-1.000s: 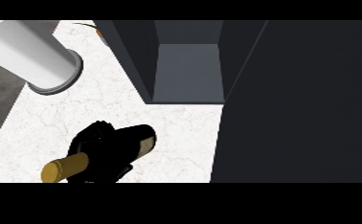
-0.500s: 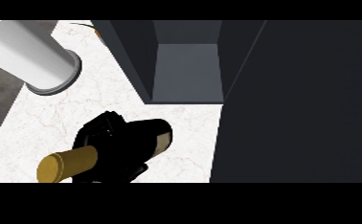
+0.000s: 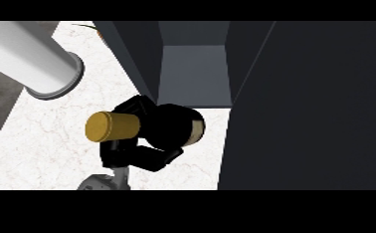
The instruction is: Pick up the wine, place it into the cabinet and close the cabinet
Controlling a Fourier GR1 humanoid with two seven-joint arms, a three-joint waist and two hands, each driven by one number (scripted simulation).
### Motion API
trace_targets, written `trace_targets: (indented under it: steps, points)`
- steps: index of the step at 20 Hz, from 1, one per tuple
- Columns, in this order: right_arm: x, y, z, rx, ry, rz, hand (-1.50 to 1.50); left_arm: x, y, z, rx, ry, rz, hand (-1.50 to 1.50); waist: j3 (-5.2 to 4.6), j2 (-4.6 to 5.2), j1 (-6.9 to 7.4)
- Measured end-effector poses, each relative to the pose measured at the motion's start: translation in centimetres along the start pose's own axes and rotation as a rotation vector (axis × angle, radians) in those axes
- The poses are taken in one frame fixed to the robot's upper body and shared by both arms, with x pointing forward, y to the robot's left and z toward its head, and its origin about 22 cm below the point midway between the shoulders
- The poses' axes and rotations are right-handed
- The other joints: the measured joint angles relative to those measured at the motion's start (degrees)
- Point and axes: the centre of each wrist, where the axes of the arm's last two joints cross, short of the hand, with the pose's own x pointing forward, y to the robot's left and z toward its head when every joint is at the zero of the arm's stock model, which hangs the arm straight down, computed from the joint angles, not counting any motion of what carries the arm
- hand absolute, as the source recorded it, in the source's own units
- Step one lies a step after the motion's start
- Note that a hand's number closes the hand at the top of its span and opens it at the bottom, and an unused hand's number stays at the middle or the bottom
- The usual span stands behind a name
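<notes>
1. Leftmost, a pale cylinder with a grey rim [image 3: 40, 60] slants in from the upper left corner.
2. Next, the counter [image 3: 44, 127], pale and marbled, lies bare beneath the cylinder and runs right to the cabinet's foot.
3. Lower centre, a hand [image 3: 140, 155], taken here as the right one, is wrapped round the wine [image 3: 154, 127], dark fingers curling under and over the body. Only part of the wrist shows at the lower edge.
4. The wine is held off the counter, tilted so its gold cap [image 3: 112, 126] points left and toward the viewer, while its base faces right toward the opening. That tilt probably suits sliding it in base first.
5. Just above and right of the wine, the cabinet [image 3: 195, 72] stands open, its grey floor showing between dark side walls. The wine sits just before the opening, not yet inside.
6. Rightmost, the door [image 3: 301, 107], a broad dark panel, is swung outward, leaving the way in clear; closing it is yet to come.
</notes>
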Motion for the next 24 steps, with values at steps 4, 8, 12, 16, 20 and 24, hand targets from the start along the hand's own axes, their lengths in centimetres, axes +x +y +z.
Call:
trace_targets:
  steps: [4, 8, 12, 16, 20, 24]
  points:
    - [0.3, -0.4, 0.0, 0.002, 0.005, 0.023, -1.50, -0.2, -1.3, -2.1, 0.013, 0.001, -0.038, 1.50, 0.00, 0.02, -0.10]
    - [0.8, -1.1, -0.1, -0.005, 0.004, 0.050, -1.50, -0.8, -2.6, -3.1, 0.031, -0.007, -0.090, 1.50, -0.01, 0.02, -0.13]
    - [0.8, -1.2, -0.1, 0.000, 0.003, 0.051, -1.50, -2.0, -2.7, -4.6, 0.041, 0.002, -0.144, 1.50, -0.01, 0.05, -0.20]
    - [0.9, -1.4, 0.0, 0.003, -0.002, 0.057, -1.50, -3.9, -3.5, -5.6, 0.052, 0.012, -0.186, 1.50, -0.02, 0.10, -0.50]
    - [0.8, -1.3, -0.2, 0.000, -0.009, 0.044, -1.50, -5.3, -4.0, -5.9, 0.066, 0.022, -0.214, 1.50, -0.03, 0.11, -0.50]
    - [0.8, -1.7, 0.0, 0.004, -0.003, 0.051, -1.50, -6.7, -4.4, -5.9, 0.076, 0.020, -0.229, 1.50, -0.03, 0.14, -0.68]
